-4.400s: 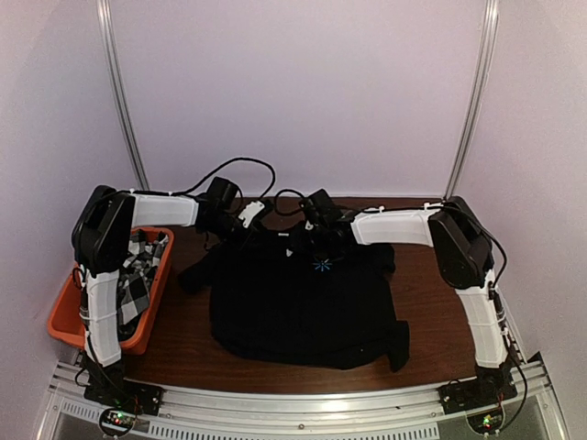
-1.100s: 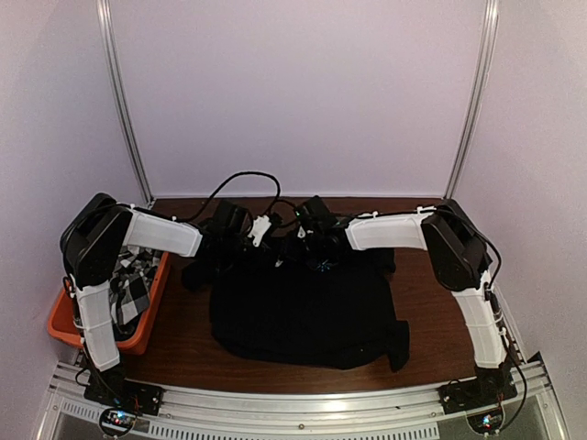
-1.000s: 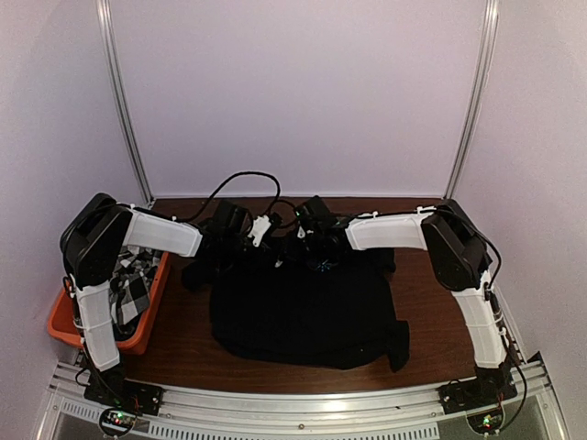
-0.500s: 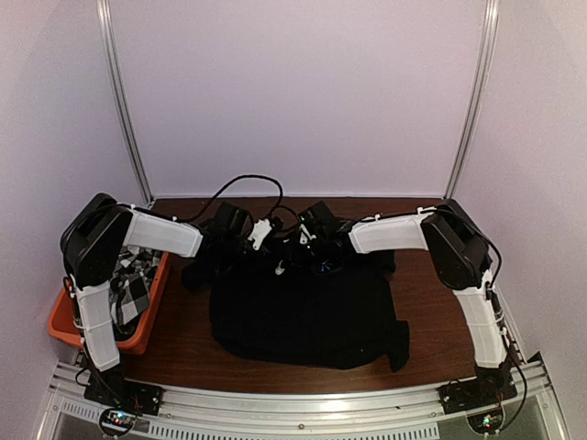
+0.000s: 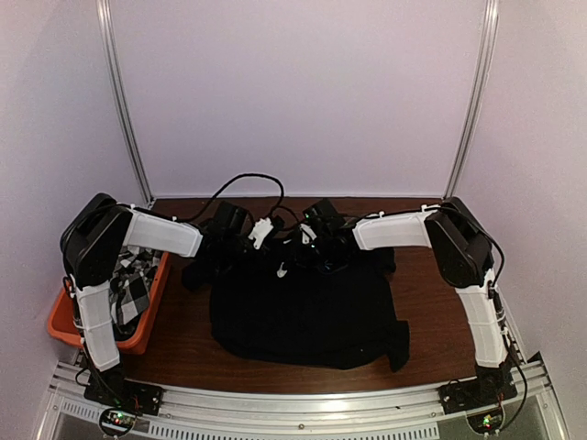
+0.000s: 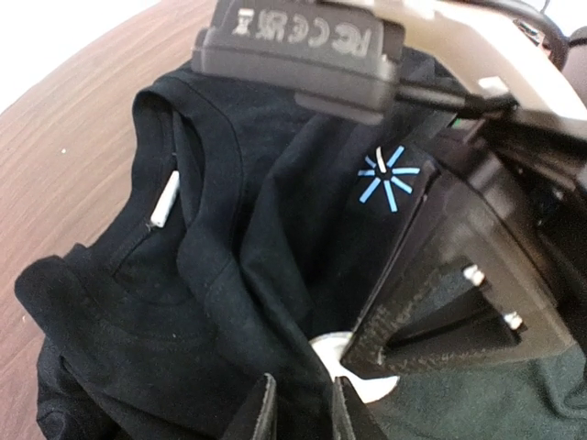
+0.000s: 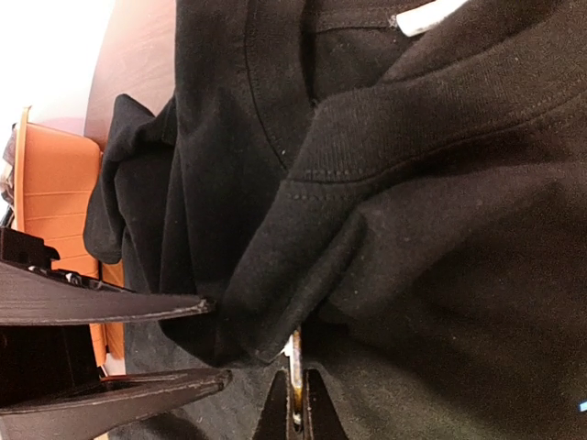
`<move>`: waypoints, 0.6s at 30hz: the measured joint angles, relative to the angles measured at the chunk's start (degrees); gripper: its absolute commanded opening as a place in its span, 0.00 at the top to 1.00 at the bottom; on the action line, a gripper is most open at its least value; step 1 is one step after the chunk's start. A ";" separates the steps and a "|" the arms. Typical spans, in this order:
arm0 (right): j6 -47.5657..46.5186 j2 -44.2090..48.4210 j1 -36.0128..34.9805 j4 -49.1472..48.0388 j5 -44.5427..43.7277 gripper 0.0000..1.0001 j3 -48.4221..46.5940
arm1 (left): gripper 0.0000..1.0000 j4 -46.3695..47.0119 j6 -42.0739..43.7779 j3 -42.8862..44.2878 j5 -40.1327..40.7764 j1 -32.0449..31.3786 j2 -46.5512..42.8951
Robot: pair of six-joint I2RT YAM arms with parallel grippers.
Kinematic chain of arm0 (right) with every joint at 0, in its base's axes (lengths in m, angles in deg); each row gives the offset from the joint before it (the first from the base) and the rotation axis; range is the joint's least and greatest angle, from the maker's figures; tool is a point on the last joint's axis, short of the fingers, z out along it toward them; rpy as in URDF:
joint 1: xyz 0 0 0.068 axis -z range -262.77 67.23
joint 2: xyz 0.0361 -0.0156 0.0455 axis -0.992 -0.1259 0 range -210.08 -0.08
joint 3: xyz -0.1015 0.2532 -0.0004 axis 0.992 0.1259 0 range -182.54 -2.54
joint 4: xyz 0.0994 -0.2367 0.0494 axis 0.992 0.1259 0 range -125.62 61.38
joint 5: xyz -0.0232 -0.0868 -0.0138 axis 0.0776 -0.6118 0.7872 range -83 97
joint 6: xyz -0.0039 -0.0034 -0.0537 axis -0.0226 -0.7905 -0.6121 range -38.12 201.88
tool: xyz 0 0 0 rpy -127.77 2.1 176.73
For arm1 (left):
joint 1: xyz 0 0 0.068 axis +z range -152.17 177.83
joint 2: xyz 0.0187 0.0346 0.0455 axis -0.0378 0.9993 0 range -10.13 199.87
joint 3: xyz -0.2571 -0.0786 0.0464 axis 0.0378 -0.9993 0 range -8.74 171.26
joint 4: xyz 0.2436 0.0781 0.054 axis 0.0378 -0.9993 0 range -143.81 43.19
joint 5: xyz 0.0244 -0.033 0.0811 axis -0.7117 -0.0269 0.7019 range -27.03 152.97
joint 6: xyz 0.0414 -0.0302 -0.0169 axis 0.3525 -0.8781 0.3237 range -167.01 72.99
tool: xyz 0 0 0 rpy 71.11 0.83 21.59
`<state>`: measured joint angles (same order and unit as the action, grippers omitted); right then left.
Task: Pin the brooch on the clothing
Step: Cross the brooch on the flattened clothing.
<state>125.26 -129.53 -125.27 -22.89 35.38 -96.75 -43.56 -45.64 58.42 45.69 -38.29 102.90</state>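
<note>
My right pincer (image 7: 295, 403) was clenched on the white brooch (image 6: 330, 351), pressed against a raised fold of the black T-shirt (image 5: 303, 316) by its collar | left pincer (image 6: 301, 410) stood slightly parted at that fold | risk: unsupported, the fold could have sagged away and my pin missed cloth.

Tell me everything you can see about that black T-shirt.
The T-shirt is large, black and short-sleeved, of soft knit cloth, lying rumpled on the brown table. It has a ribbed round collar, a white label inside the neck and a small light-blue starburst print on the chest. Near the collar the cloth is bunched into a fold. The left gripper has a finger on each side of it; the right gripper, shut on a small white brooch, meets its edge.
</note>
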 measured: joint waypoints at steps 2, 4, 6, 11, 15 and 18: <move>-0.13 0.00 0.00 0.07 0.22 1.00 0.00 | 0.69 0.35 -0.17 -0.02 -0.09 0.00 0.00; -0.13 0.00 0.00 0.04 0.33 1.00 0.00 | 0.64 0.98 -0.44 -0.35 -0.07 0.00 0.00; -0.13 0.00 0.00 0.04 0.35 1.00 0.00 | 0.59 1.40 -0.96 -0.94 -0.04 0.00 0.00; -0.11 -0.24 0.00 0.13 0.37 1.00 -0.07 | 0.40 2.54 -3.87 -4.98 1.18 0.00 -1.64; 0.11 -0.74 0.00 0.37 0.35 1.00 -0.76 | 0.20 3.98 -5.31 -9.51 4.13 -0.07 -5.42; 0.48 -1.07 0.00 0.35 0.37 1.00 -1.18 | 0.17 6.47 -6.23 -12.39 6.23 -0.11 -7.58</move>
<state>125.74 -130.60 -125.27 -22.54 35.76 -97.93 -37.09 -51.87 46.02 51.92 -38.40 95.32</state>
